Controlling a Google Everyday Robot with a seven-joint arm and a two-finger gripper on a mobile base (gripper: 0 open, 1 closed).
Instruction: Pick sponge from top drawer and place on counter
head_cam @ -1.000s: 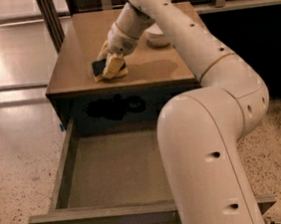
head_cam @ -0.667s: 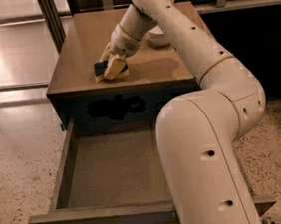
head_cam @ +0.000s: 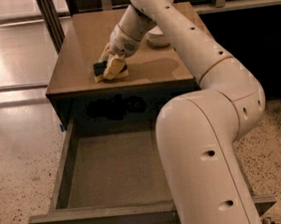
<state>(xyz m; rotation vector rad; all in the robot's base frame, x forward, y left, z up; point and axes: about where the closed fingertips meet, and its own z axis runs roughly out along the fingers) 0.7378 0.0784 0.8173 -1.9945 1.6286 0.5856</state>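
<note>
Little has shifted over the last second; the top drawer (head_cam: 116,171) stands pulled out below; the counter (head_cam: 75,65) carries a white bowl (head_cam: 158,38) at the back; the gripper (head_cam: 111,62) sits low on the sponge (head_cam: 99,68), which touches the counter near its front edge; whether the jaws clamp it I cannot tell; placing looks nearly done, with open room above for lifting away.

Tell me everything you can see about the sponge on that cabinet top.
The sponge is small, with a dark green-black scouring face and a yellow layer. It sits near the front edge of the glossy tan counter, above the open top drawer. The gripper is right on it, covering part of it.
</note>
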